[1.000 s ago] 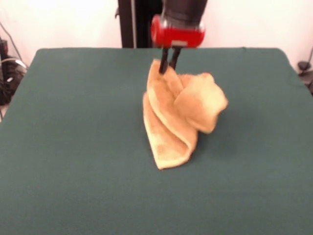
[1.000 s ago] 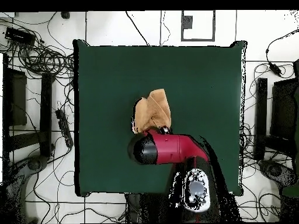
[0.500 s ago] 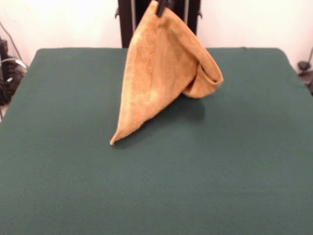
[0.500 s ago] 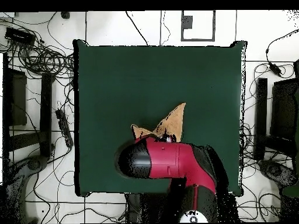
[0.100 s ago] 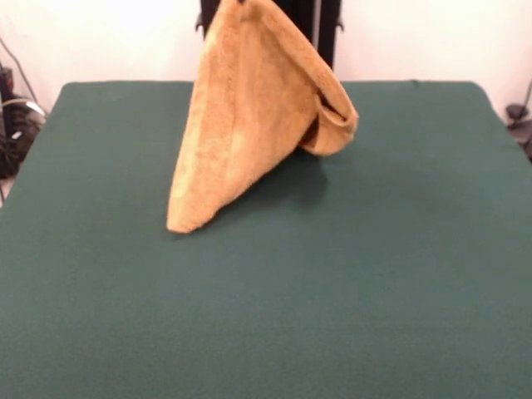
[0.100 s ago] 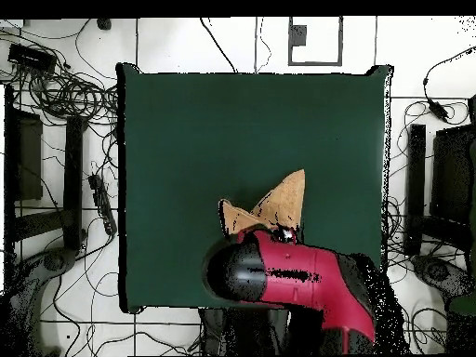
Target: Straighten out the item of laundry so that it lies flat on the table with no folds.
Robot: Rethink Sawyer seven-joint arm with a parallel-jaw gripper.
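Note:
The item of laundry [image 5: 249, 108], an orange-tan terry towel, hangs in a tall cone from the top edge of the front view. Its lowest corner [image 5: 179, 223] rests on the green table [image 5: 374, 291], and a folded flap curls out on its right side. From overhead, only two pointed parts of the towel [image 6: 288, 195] stick out past the red and black arm [image 6: 279, 274]. My gripper [image 6: 282, 235] sits under the arm's head, shut on the towel's top corner. Its fingers are above the front view's frame.
Cables, power strips and dark equipment lie on the floor around the table [image 6: 232, 121] on the left and right sides. A black post [image 5: 214, 17] stands behind the towel at the table's far edge.
The towel was lifted from a crumpled heap into a hanging cone. In the last half second it went higher and left in the front view, its low corner dragging left.

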